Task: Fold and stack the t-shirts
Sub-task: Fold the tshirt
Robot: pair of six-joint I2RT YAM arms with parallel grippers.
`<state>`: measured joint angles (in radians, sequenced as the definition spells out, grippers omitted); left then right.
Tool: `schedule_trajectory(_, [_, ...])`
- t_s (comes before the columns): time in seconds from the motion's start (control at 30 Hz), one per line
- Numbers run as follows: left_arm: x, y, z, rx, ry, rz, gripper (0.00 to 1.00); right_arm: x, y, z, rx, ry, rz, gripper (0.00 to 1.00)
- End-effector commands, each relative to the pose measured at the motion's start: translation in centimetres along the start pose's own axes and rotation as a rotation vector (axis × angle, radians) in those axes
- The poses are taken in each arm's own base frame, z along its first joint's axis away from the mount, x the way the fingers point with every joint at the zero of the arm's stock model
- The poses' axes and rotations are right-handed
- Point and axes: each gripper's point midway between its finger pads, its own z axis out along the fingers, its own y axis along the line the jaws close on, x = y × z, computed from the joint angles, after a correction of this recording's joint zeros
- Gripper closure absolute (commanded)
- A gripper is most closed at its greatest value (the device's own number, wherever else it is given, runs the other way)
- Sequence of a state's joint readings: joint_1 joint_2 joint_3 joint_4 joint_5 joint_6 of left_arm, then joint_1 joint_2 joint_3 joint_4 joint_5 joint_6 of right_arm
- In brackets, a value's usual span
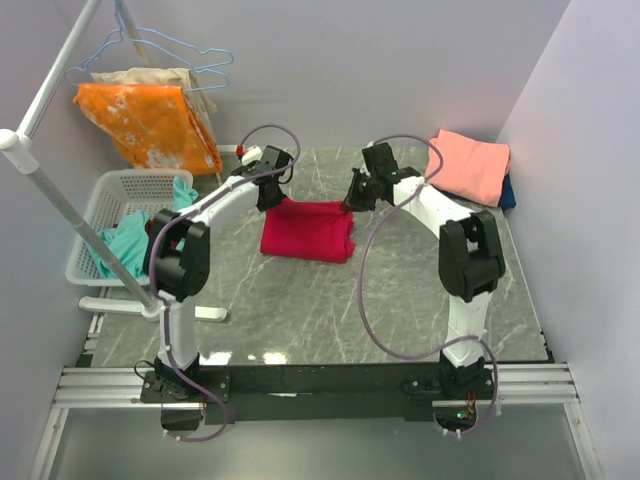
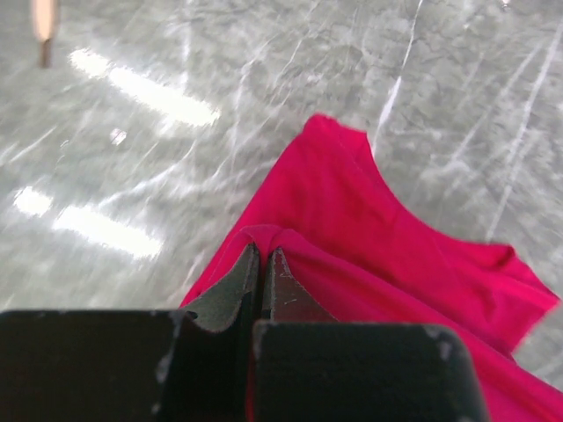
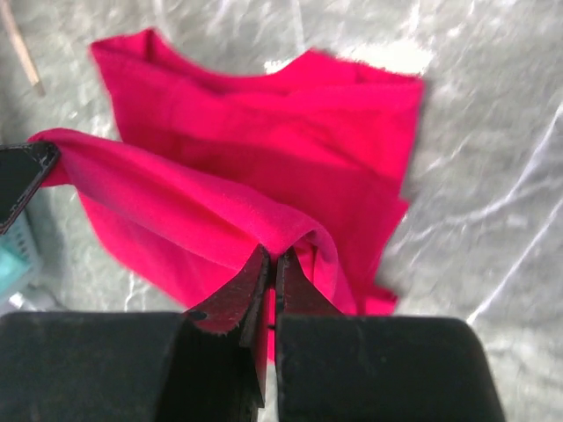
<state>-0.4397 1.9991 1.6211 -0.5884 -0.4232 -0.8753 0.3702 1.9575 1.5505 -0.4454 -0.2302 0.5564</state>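
Marble table (image 1: 300, 310) | red t-shirt (image 1: 306, 232) pinched between left fingers (image 2: 225, 299), right fingers (image 3: 234, 295)

red tee (image 3: 264, 167): soft matt cloth, fine knit, creased. table (image 1: 330, 310): grey marble-look top, smooth, glossy, bright glare streaks. left gripper (image 2: 266, 255), right gripper (image 3: 268, 257): matt black, likely plastic, edges scuffed pale. basket (image 1: 125, 178): white plastic lattice, slight sheen. pink tee (image 1: 470, 165): matt cloth. orange cloth (image 1: 150, 125): thin, matt, white-blotched. pole (image 1: 60, 197): white, smooth, faint sheen
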Motion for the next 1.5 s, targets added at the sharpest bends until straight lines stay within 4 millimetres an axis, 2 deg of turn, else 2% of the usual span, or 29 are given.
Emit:
schedule_trajectory(0.0, [-2.6,-0.4,2.0,-0.005,-0.032,0.037,0.99,-2.4,-2.1,1.0,0.059,-0.026,0.02,1.0])
schedule_trajectory(0.13, [-3.4,-1.9,4.3,0.023,-0.02,0.053,0.99,-3.9,-2.5,2.3,0.063,-0.027,0.046,1.0])
schedule_trajectory(0.2, [-3.9,-1.9,5.1,0.024,-0.018,0.061,0.99,-3.5,-3.0,3.4,0.07,0.0,0.053,1.0])
schedule_trajectory(0.23, [-4.3,-2.2,5.6,0.031,-0.017,0.059,0.99,-4.0,-3.0,3.3,0.071,-0.001,0.055,1.0])
schedule_trajectory(0.27, [-4.3,-1.9,5.8,0.022,-0.011,0.062,0.88,-4.1,-3.0,3.5,0.072,0.005,0.054,0.95])
schedule_trajectory(0.3, [-4.6,-1.9,5.8,0.017,-0.016,0.063,0.81,-4.1,-3.1,3.8,0.077,0.01,0.056,0.85])
schedule_trajectory(0.33, [-5.1,-1.7,5.7,0.021,-0.025,0.061,0.75,-4.6,-2.7,3.6,0.066,-0.005,0.049,0.8])
schedule_trajectory(0.37, [-5.8,-2.0,5.6,0.041,-0.046,0.051,0.53,-5.0,-2.7,3.4,0.067,-0.02,0.047,0.75])
schedule_trajectory(0.4, [-6.4,-2.1,5.3,0.056,-0.068,0.049,0.43,-5.8,-2.0,2.4,0.054,-0.052,0.044,0.63])
schedule_trajectory(0.47, [-7.7,-2.0,3.9,0.091,-0.105,0.035,0.32,-6.4,-1.6,1.8,0.036,-0.091,0.038,0.55])
schedule_trajectory(0.5, [-8.9,-2.5,3.4,0.122,-0.15,0.021,0.27,-6.8,-1.3,0.9,0.032,-0.114,0.039,0.54])
schedule_trajectory(0.57, [-10.1,-2.5,1.7,0.145,-0.192,0.006,0.21,-7.4,-0.8,0.3,0.015,-0.144,0.033,0.54])
schedule_trajectory(0.67, [-11.5,-3.1,-0.3,0.203,-0.242,-0.002,0.2,-7.3,-0.5,-0.5,0.009,-0.153,0.036,0.54])
schedule_trajectory(0.77, [-10.9,-3.0,-1.2,0.222,-0.213,0.011,0.21,-6.7,-0.1,-1.0,-0.012,-0.146,0.039,0.55])
schedule_trajectory(0.87, [-8.8,-3.3,-1.6,0.268,-0.139,0.051,0.22,-5.0,0.4,-1.1,-0.018,-0.11,0.029,0.55])
schedule_trajectory(1.0, [-5.6,-3.4,-1.7,0.293,-0.068,0.122,0.23,-1.7,1.6,-0.5,-0.017,-0.048,-0.018,0.55])
schedule_trajectory(1.1, [-3.9,-3.4,-0.9,0.284,-0.021,0.147,0.25,0.4,1.7,0.2,-0.02,-0.007,-0.017,0.56])
schedule_trajectory(1.27, [-3.0,-4.0,0.9,0.255,0.016,0.151,0.28,3.1,2.3,1.5,-0.036,0.056,-0.004,0.58])
schedule_trajectory(1.47, [-2.5,-6.4,4.3,0.244,0.046,0.161,0.28,5.0,1.2,2.0,0.007,0.092,0.016,0.6])
